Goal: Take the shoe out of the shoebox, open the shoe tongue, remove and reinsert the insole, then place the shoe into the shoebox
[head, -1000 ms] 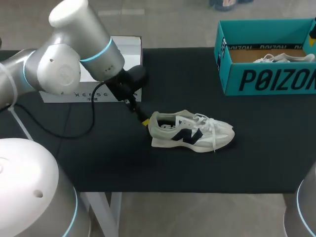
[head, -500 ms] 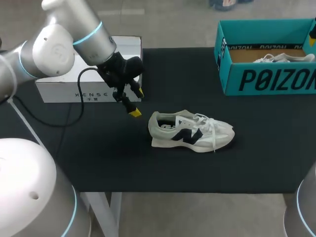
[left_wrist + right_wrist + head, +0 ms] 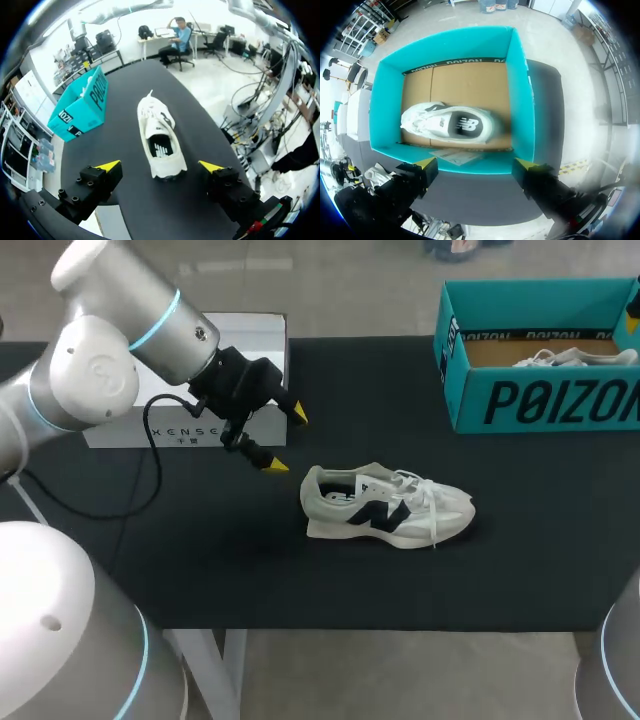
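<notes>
Bright even light from above; highlights on left arm [image 3: 100, 370] shell; black table [image 3: 520, 540] matte.

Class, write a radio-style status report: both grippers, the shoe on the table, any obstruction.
Left gripper open, short of the shoe, no contact. Right gripper open above the shoebox, second shoe inside. Nothing between left gripper and shoe.

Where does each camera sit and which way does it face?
Head: above, behind robot, looking down; left arm, open left pincer near heel of shoe.
Left wrist: on left arm, looking past its pincer at shoe's heel.
Right wrist: over shoebox, looking down at second shoe inside; right pincer open.
Shared: shoe, in head and left wrist.
</notes>
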Tool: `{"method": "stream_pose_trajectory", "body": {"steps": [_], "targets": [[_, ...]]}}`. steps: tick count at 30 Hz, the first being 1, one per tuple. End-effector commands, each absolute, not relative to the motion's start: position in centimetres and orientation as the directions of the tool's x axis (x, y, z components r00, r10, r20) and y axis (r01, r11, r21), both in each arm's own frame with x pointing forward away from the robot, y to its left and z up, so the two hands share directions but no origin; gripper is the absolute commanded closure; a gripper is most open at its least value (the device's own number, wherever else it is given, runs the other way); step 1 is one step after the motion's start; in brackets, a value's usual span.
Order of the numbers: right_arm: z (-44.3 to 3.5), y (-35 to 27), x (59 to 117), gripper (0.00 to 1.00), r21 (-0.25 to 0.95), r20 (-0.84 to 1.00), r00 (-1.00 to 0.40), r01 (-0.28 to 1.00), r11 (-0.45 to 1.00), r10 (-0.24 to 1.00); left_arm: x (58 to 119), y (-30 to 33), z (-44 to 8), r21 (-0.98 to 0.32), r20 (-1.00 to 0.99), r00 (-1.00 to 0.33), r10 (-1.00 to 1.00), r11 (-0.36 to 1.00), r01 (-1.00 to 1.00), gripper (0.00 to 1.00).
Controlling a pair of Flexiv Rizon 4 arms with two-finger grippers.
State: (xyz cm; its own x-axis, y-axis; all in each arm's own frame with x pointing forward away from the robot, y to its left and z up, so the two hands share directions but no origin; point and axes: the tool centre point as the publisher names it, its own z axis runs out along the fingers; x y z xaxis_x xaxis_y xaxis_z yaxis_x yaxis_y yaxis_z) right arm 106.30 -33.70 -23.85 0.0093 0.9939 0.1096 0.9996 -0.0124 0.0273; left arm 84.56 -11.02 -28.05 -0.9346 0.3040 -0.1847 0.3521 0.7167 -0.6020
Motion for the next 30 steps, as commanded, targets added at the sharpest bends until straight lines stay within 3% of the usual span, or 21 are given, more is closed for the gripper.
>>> {"method": "stream_pose_trajectory", "body": {"steps": [1,9,20,30], "targets": [[-23.9,-33.7,106.4,0.00,0.027,0.110,0.009,1.000,-0.012,0.994,83.9,-10.4,-28.5,-0.616,-0.242,-0.934,0.261,0.702,0.356,0.00],[-23.9,-33.7,106.4,0.00,0.027,0.110,0.009,1.000,-0.012,0.994,83.4,-10.9,-29.6,-0.515,-0.231,-0.929,0.288,0.774,0.369,0.00],[-23.9,-33.7,106.4,0.00,0.027,0.110,0.009,1.000,-0.012,0.994,82.8,-9.4,-33.3,-0.654,-0.130,-0.987,0.096,0.740,0.158,0.00],[-23.9,-33.7,106.4,0.00,0.027,0.110,0.009,1.000,-0.012,0.994,82.6,-9.2,-35.7,-0.788,-0.027,-0.999,0.019,0.614,0.033,0.00]]}}
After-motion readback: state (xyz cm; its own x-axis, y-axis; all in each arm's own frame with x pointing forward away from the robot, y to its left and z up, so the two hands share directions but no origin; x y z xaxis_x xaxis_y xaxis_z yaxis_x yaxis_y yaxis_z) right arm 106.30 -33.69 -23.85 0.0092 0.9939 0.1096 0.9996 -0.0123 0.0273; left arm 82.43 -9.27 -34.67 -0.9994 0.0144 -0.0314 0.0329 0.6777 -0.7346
